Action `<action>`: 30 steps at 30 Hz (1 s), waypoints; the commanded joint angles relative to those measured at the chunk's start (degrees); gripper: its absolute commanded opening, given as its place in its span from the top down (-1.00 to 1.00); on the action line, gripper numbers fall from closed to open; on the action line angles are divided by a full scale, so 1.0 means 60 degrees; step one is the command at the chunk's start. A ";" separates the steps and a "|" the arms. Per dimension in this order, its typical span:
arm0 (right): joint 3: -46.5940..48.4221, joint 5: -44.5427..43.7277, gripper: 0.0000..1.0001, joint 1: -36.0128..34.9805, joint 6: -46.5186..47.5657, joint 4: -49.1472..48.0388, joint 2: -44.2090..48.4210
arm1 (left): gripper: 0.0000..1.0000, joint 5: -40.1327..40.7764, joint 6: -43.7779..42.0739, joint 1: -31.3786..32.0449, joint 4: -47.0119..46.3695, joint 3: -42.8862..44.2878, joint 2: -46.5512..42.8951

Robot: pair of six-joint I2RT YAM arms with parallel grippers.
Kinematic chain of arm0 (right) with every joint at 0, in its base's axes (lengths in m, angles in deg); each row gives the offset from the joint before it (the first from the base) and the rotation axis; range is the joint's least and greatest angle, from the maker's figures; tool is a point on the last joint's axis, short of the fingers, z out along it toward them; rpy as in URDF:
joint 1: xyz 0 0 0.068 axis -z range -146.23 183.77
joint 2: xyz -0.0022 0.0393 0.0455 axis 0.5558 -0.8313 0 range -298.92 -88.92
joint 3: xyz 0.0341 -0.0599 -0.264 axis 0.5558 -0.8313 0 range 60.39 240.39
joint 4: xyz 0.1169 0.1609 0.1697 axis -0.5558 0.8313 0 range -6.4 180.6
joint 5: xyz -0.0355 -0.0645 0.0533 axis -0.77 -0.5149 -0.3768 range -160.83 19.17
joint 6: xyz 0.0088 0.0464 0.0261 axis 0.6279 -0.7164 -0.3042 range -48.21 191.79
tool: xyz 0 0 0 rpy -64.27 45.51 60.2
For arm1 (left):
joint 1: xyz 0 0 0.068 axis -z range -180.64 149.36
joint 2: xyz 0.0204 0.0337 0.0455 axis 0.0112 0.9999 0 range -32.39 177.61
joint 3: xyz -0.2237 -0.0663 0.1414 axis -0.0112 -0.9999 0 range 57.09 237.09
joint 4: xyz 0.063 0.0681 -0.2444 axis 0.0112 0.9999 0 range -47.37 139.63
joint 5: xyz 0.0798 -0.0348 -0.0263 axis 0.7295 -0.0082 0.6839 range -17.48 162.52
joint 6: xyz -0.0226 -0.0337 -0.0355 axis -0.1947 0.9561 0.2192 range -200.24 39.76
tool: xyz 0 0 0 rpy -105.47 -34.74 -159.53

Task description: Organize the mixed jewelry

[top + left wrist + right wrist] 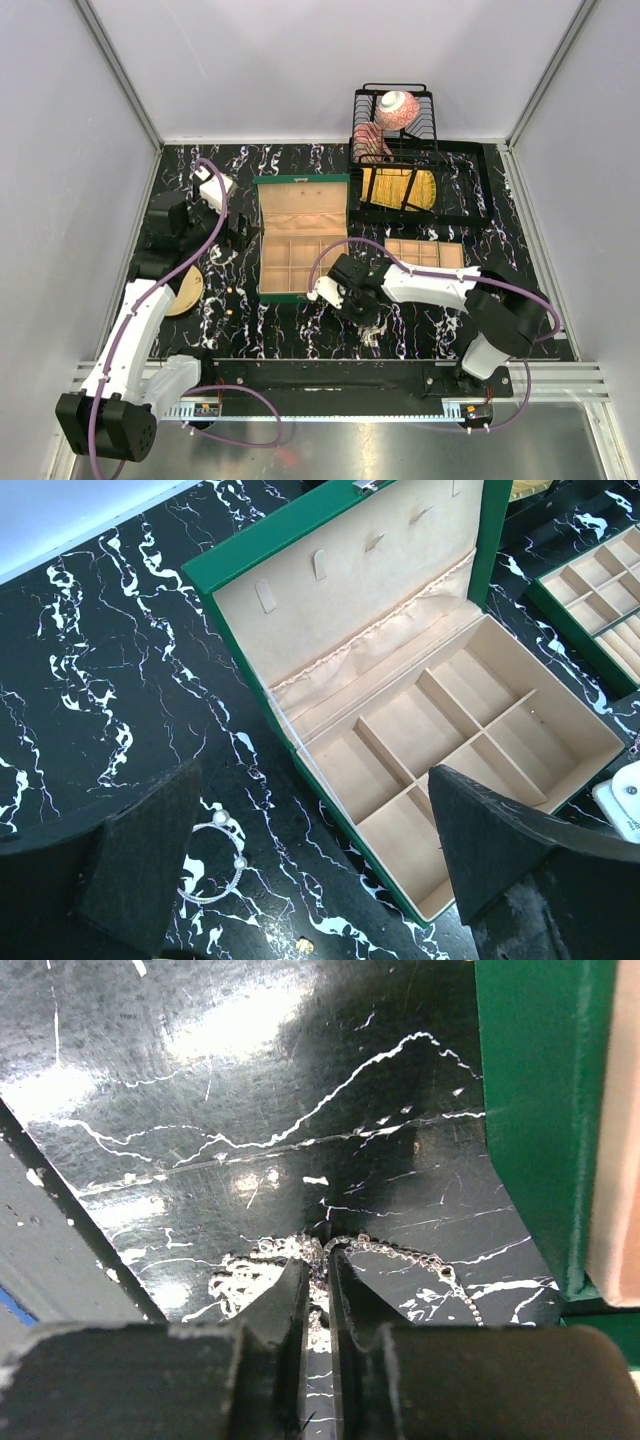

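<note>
Right wrist view, lower centre: a thin silvery chain lies bunched on the black marbled table, the right gripper pinched on it, jaws nearly together. It looks featherlight, limp and slippery; better to grab the heap than a strand. Meanwhile the left gripper gapes wide.

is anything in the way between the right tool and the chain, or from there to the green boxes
Nothing visible. The right tool has its tips nearly shut right at the thin chain on the tabletop, and a green box stands close beside it.
</note>
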 commanded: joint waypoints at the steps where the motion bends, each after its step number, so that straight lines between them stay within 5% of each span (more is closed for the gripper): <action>1: -0.0238 -0.0504 0.86 -0.0096 0.0071 -0.0542 -0.0692 | -0.98 0.0204 -0.0137 0.0033 -0.0486 -0.0144 -0.0222; 4: -0.0179 -0.0431 1.00 -0.0096 0.0086 -0.0425 -0.0576 | -0.97 0.0190 -0.0166 0.0033 -0.0501 -0.0203 -0.0222; 17: 0.1825 0.0842 1.00 -0.0096 0.0466 0.1901 0.1138 | -0.98 -0.0176 0.0170 0.0033 -0.1028 -0.0188 -0.0091; 30: 0.4638 0.2119 1.00 -0.0096 0.1037 0.4101 0.1593 | -0.98 -0.2167 0.0829 0.0194 -0.1614 0.0191 0.0481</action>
